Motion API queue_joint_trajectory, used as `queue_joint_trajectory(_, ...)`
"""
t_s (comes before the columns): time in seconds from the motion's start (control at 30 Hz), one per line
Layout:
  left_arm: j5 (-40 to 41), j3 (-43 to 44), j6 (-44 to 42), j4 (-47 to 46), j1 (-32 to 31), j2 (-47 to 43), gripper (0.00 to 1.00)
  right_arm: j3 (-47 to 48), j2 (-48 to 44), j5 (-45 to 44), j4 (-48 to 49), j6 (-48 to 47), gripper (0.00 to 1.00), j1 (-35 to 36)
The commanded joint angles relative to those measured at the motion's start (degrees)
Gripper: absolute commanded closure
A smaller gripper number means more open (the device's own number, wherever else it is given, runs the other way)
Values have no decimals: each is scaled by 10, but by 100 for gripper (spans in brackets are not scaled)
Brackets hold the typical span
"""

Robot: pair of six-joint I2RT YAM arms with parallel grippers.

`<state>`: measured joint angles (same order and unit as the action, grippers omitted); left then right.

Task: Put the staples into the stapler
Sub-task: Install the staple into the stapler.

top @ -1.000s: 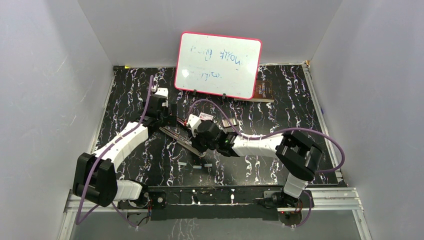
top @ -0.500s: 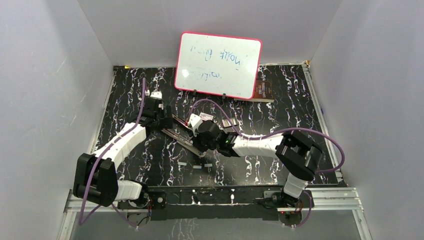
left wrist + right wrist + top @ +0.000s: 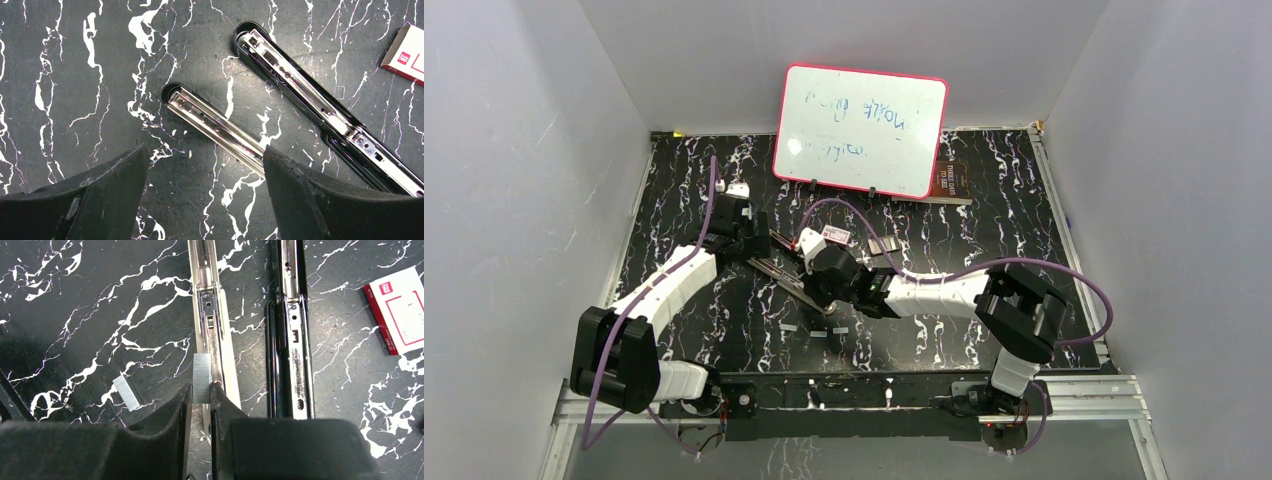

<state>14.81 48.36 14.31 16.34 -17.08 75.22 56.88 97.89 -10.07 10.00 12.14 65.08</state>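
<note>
Since a second ago the left gripper (image 3: 202,150) has drawn back from the staplers (image 3: 215,125) and hangs over them, jaws wide with nothing between them. The right gripper (image 3: 201,390) has edged slightly leftward, its jaws pinched narrowly on a strip of staples (image 3: 201,371). That strip sits just beside the left edge of the silver stapler's shiny rail; contact cannot be told. Two staplers, one silver and one black, lie opened out on the table (image 3: 75,315), side by side between the two arms. A second strip (image 3: 126,392) lies loose left of the right fingers, and a white box (image 3: 402,310) with a red label lies beyond the black stapler.
</note>
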Motion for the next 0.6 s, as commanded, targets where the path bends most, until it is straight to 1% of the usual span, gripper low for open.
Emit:
queue_joint_trajectory(0.0, 0, -1, -9, 4, 1, -11, 17, 27, 9, -31, 7, 14, 100, 1)
queue_joint_trajectory(0.4, -14, -3, -23, -1, 2, -10, 14, 37, 16, -13, 4, 15, 100, 1)
queue_joint_trajectory(0.43, -16, -4, -25, -2, 2, -10, 13, 38, 31, -13, 4, 14, 100, 1)
queue_joint_trajectory(0.57, -19, -5, -28, -3, 2, -11, 12, 39, 35, -12, 3, 13, 100, 1)
